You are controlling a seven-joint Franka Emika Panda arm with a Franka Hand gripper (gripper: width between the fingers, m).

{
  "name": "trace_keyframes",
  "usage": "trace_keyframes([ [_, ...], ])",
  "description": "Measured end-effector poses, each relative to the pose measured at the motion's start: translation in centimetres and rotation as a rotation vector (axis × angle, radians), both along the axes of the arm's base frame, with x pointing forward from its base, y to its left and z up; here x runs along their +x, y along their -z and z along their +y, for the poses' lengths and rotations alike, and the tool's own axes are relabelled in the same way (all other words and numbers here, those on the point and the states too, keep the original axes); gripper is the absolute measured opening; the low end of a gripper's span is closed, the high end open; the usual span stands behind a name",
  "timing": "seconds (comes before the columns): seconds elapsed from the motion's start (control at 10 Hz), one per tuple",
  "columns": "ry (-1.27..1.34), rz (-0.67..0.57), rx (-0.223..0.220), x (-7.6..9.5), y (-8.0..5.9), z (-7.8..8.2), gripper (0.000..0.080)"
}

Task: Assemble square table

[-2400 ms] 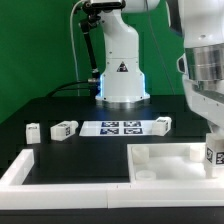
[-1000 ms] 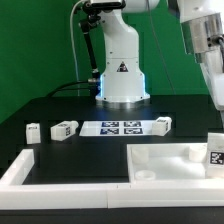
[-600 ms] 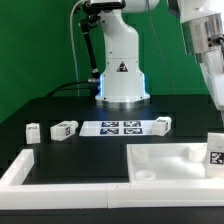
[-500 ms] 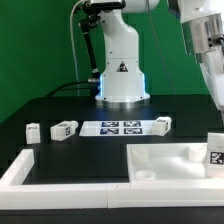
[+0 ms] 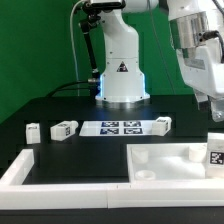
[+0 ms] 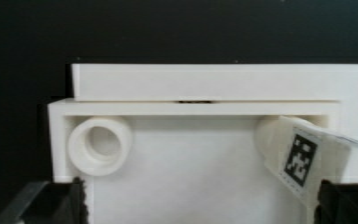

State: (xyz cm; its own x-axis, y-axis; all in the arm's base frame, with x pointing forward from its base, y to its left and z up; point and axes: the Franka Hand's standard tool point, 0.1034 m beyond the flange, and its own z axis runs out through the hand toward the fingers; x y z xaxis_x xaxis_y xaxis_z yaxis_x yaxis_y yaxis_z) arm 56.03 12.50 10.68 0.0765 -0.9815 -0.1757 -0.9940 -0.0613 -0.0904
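The white square tabletop point(image 5: 165, 160) lies tray-side up at the front on the exterior view's right. It fills the lower middle of the wrist view point(image 6: 194, 170), where a round corner socket point(image 6: 101, 143) shows. One tagged leg point(image 5: 214, 150) stands in the tabletop's corner at the exterior view's right and also shows in the wrist view point(image 6: 304, 155). Three more legs point(image 5: 33, 132) point(image 5: 65, 128) point(image 5: 162, 124) lie on the black table. My gripper point(image 6: 197, 205) hovers above the tabletop, open and empty, with its dark fingers point(image 6: 51, 200) wide apart. In the exterior view the arm point(image 5: 198, 55) hangs at upper right.
The marker board point(image 5: 122, 127) lies flat between the loose legs. Long white border rails point(image 5: 40, 172) run along the front and the exterior view's left. The robot base point(image 5: 122, 70) stands behind, before a green backdrop.
The gripper was down at the standing leg 2.4 s ago, then rose away from it. Since half a second ago the arm has shifted a little toward the exterior view's left. The leg stays standing.
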Motion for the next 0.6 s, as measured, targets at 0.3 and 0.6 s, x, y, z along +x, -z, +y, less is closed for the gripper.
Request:
trace_keyframes([
  [0.3,-0.206,-0.038,-0.016,0.0,0.1,0.0,0.0649],
  [0.6,-0.503,-0.065,-0.022,-2.6,1.7,-1.6,0.0649],
])
